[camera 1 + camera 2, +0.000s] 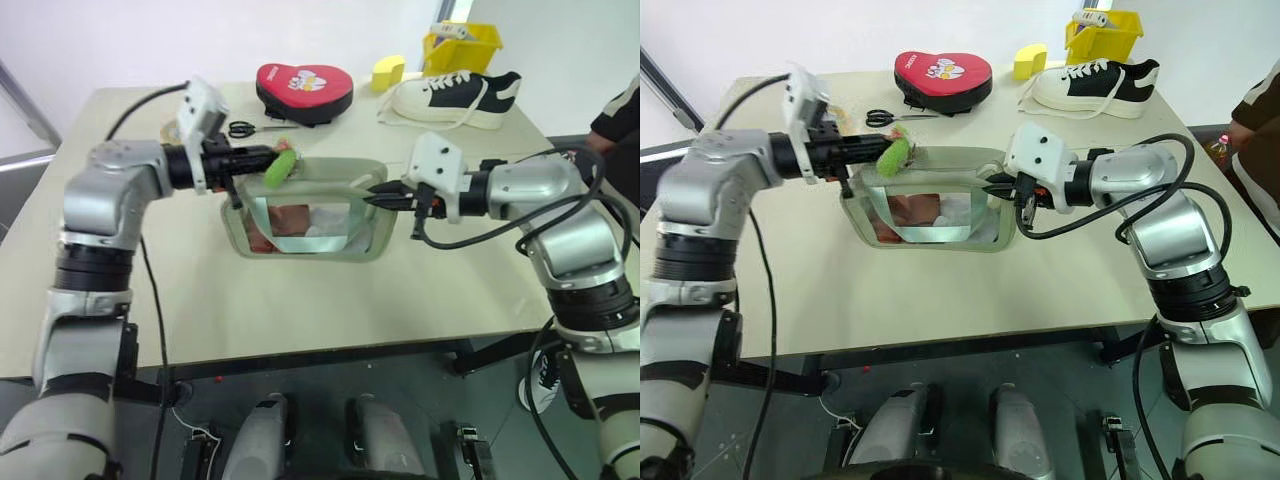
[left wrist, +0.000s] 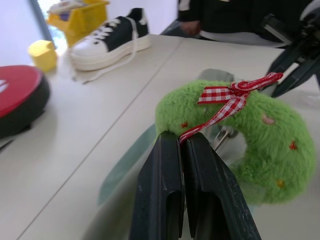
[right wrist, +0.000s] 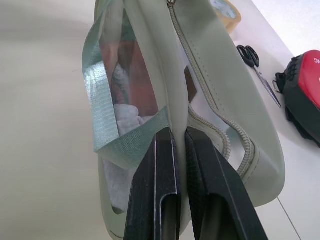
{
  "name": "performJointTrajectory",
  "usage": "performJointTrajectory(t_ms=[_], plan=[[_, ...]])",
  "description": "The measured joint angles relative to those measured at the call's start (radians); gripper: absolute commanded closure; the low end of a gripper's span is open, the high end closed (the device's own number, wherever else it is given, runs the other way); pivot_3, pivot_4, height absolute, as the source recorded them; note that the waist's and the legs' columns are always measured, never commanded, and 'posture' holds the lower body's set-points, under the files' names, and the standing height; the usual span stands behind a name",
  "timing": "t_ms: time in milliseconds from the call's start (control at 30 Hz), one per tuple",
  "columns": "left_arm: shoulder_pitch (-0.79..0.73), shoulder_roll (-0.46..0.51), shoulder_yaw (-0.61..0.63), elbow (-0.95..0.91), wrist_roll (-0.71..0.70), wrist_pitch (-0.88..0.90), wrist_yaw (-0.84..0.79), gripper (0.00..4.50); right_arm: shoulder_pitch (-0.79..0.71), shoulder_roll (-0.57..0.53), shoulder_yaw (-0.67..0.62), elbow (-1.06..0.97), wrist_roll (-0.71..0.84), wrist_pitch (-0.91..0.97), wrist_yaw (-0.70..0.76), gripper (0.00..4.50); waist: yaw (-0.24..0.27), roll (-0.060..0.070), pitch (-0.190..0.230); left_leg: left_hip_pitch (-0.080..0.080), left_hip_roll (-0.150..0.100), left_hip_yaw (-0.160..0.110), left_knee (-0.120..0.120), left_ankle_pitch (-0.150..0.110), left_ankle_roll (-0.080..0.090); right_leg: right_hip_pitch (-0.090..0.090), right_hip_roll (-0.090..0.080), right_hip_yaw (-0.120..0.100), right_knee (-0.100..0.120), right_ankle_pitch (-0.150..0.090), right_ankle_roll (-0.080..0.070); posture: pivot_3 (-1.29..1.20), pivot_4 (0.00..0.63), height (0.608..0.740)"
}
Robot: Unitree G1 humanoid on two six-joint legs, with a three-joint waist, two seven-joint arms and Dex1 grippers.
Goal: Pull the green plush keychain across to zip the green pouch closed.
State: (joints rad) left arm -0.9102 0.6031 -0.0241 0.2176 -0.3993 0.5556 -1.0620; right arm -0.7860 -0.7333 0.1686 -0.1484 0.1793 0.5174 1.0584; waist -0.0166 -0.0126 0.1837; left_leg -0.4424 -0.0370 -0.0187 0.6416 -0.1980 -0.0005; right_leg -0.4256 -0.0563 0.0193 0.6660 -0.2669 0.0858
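Sage-green fabric: the green pouch (image 1: 305,215) sits near the middle of the pale worktop (image 1: 300,300), raised on edge with its clear window face towards the robot; reddish and white contents show through the window.
Zip: it runs along the pouch's upper edge; in the right wrist view the two rows of teeth stand apart along the stretch that shows, but I cannot tell how far it is closed overall.
Green plush keychain (image 2: 250,135): bright green, fuzzy and curved like a ring, with a red-and-white checked ribbon bow; it is at the pouch's upper left corner, raised above the worktop.
Left gripper (image 2: 182,142): its black fingers are pressed together on the end of the checked ribbon, right at the plush, so the keychain hangs from this grip.
Right gripper (image 3: 179,137): its fingers are closed, pinching the pouch's right-hand end at the seam beside the window.
Black scissors (image 1: 243,129): flat on the worktop just behind the left gripper.
Red heart-shaped pad (image 1: 304,91): at the far side of the worktop, behind the pouch and well apart from it.
Yellow block (image 1: 388,72): at the far edge, between the pad and the shoe.
Black-and-white shoe (image 1: 455,98): far right of the worktop, with a yellow bin (image 1: 463,46) behind it.
Person: a dark sleeve (image 1: 615,112) at the right edge.
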Motion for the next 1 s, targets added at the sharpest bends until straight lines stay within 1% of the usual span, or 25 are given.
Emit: performJointTrajectory(t_ms=[33,67,133,167,200,433,500,600,667,767,933,1000], plan=[[0.0,-0.007,0.0,0.005,0.004,-0.005,0.007,3.46,0.0,0.001,0.001,0.0,0.0,0.0,0.0,4.5,0.0,0.0,0.0,0.0,0.0,0.0,0.001,0.0,0.0,0.0,0.0,0.0,0.001,0.0,0.0,0.0,0.15,0.74],[0.0,-0.007,0.0,0.012,0.008,-0.01,0.012,3.0,0.001,0.002,0.001,0.0,0.0,0.0,-0.001,4.5,-0.002,0.0,0.0,0.0,0.0,0.0,0.001,0.0,0.0,0.0,0.0,0.0,0.001,0.0,0.0,0.0,0.15,0.74],[-0.001,0.003,0.001,0.016,0.015,-0.015,0.014,2.04,0.002,0.002,0.001,0.0,0.0,0.0,-0.002,4.5,-0.002,0.0,0.0,0.0,0.0,0.0,0.001,0.0,0.0,0.0,0.0,0.0,0.001,0.0,0.0,0.0,0.15,0.74],[-0.004,0.015,0.001,0.021,0.019,-0.016,0.013,1.41,0.002,0.002,0.001,0.0,0.0,0.0,-0.002,4.5,-0.002,0.0,0.0,0.0,0.0,0.0,0.001,0.0,0.0,0.0,0.0,0.0,0.001,0.0,0.0,0.0,0.15,0.74],[-0.01,0.029,0.002,0.027,0.021,-0.016,0.01,0.98,0.003,0.002,0.001,0.0,0.0,0.0,-0.003,4.5,-0.001,0.0,0.0,0.0,0.0,0.0,0.001,0.0,0.0,0.0,0.0,0.0,0.001,0.0,0.0,0.0,0.15,0.74],[-0.043,0.151,0.015,0.04,0.017,-0.012,-0.077,0.98,0.005,0.002,0.001,0.001,0.0,-0.001,-0.009,4.5,-0.001,0.0,0.0,0.0,0.0,0.0,0.002,0.0,0.0,0.0,0.0,0.0,0.001,0.0,0.0,0.0,0.15,0.74],[-0.043,0.202,0.02,0.033,0.016,-0.011,-0.106,0.98,0.005,0.004,0.001,0.003,0.0,-0.002,-0.009,4.5,-0.002,0.0,0.0,0.0,0.001,0.0,0.002,0.0,0.0,0.0,0.0,0.0,0.0,0.0,0.0,0.0,0.15,0.74],[0.019,0.265,0.035,-0.044,0.002,0.015,-0.147,0.98,0.005,0.006,0.001,0.01,0.0,-0.005,-0.009,4.5,-0.003,0.0,0.0,0.0,0.001,0.0,0.001,-0.001,0.001,0.0,0.0,0.001,0.0,0.0,-0.001,0.0,0.15,0.74],[0.086,0.281,0.039,-0.113,-0.014,0.042,-0.164,0.98,0.003,0.007,0.001,0.019,0.0,-0.006,-0.009,4.5,-0.001,0.0,0.0,0.0,0.001,0.0,0.001,-0.001,0.001,0.001,-0.001,0.001,0.0,-0.001,-0.001,0.0,0.15,0.74],[0.175,0.281,0.03,-0.198,-0.027,0.068,-0.167,0.98,0.001,0.008,0.002,0.028,0.0,-0.011,-0.008,4.5,0.0,0.0,0.0,0.0,0.001,0.0,0.002,-0.001,0.001,0.001,-0.001,0.001,-0.001,-0.002,-0.005,0.0,0.15,0.74],[0.211,0.268,0.019,-0.239,-0.014,0.062,-0.127,0.98,0.0,0.008,0.002,0.04,-0.001,-0.023,0.0,4.5,0.0,0.0,0.0,0.0,0.001,0.0,0.003,-0.001,0.001,0.001,-0.001,0.001,-0.001,-0.001,-0.005,0.0,0.15,0.74],[0.218,0.243,0.015,-0.235,0.002,0.043,-0.098,1.51,-0.003,0.008,0.003,0.045,-0.001,-0.024,0.002,4.5,0.001,0.0,0.0,0.0,0.001,0.0,0.003,-0.001,0.001,0.001,-0.001,0.001,-0.001,-0.001,-0.005,0.0,0.15,0.74]])
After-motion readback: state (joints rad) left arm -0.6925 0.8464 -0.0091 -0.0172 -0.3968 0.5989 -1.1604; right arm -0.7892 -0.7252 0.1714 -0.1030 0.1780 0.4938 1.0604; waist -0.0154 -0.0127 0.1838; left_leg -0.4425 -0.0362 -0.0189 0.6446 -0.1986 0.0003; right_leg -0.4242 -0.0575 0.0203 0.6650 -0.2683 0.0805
